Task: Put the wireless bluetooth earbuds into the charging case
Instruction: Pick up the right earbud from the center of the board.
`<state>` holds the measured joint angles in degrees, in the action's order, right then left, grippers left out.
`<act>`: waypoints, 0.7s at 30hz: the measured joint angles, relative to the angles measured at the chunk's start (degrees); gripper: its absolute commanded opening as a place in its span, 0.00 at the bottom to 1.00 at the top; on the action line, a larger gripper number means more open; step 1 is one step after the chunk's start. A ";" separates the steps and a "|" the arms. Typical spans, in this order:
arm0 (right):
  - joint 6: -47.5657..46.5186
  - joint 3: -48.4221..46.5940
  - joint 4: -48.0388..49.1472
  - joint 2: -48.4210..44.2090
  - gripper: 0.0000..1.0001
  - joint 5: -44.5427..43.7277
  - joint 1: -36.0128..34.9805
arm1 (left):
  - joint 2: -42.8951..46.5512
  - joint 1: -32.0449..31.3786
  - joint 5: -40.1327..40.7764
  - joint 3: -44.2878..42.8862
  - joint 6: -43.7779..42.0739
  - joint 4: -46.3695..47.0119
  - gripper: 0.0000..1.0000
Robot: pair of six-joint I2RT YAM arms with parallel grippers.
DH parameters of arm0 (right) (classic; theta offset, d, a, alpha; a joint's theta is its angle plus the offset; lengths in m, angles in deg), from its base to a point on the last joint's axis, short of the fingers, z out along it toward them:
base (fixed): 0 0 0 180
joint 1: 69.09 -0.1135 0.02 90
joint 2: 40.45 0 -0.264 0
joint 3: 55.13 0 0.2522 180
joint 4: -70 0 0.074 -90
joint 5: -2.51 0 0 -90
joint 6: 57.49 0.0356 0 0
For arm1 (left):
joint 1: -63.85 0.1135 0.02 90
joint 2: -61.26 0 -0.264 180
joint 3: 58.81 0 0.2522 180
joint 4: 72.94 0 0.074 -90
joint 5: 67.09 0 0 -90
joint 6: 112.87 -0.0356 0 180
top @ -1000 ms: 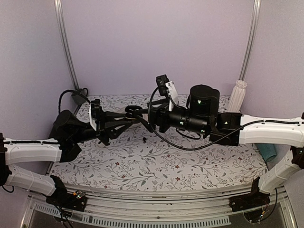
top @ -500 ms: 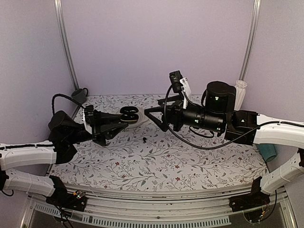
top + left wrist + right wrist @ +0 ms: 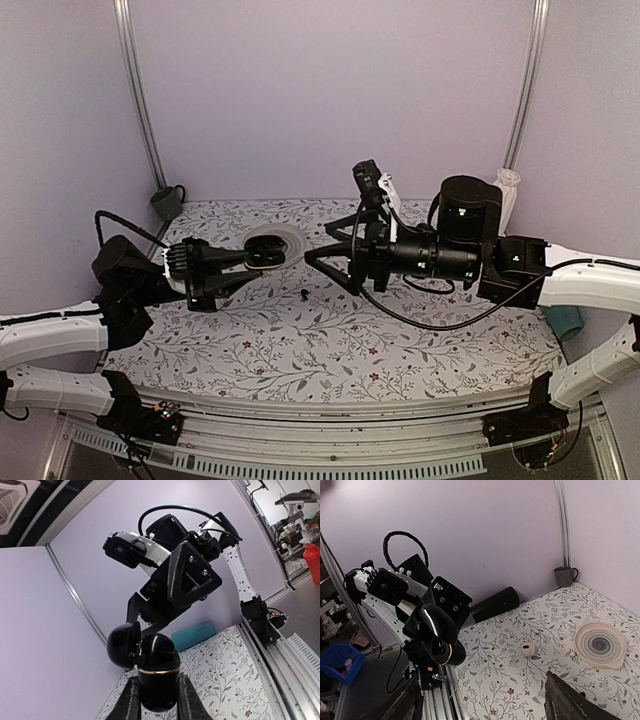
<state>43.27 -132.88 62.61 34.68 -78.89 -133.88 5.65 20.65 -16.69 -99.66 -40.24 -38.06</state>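
Note:
My left gripper (image 3: 262,258) is shut on the charging case (image 3: 268,254), a glossy black pebble with a gold band, held above the cloth. In the left wrist view the case (image 3: 158,672) stands upright between the fingers (image 3: 131,701) with its lid (image 3: 123,645) swung open. The right wrist view shows the same case (image 3: 439,636); its inside is too dark to read. My right gripper (image 3: 322,243) hangs open just right of the case and apart from it, nothing between its fingertips (image 3: 564,702). A tiny dark speck (image 3: 303,294), possibly one of the earbuds, lies on the cloth below.
A white plate (image 3: 290,238) sits behind the case at the back. A small pale lump (image 3: 526,650) lies on the floral cloth. Also there: a grey mug (image 3: 166,200) at the back left, a teal roll (image 3: 192,635) at the right edge, and a black cylinder (image 3: 495,605).
The two grippers met at the case a second ago. They have drawn apart: my left gripper moved left with the case, and my right gripper backed off to the right.

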 measured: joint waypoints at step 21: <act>2.58 -0.81 1.33 2.36 0.84 -5.97 -0.83 | -0.24 -1.88 -0.09 -0.63 -4.50 -3.93 0.00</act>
<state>45.85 -133.69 63.94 37.04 -84.86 -134.71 5.40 18.77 -16.78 -100.30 -44.74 -41.99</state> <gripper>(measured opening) 0.837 0.187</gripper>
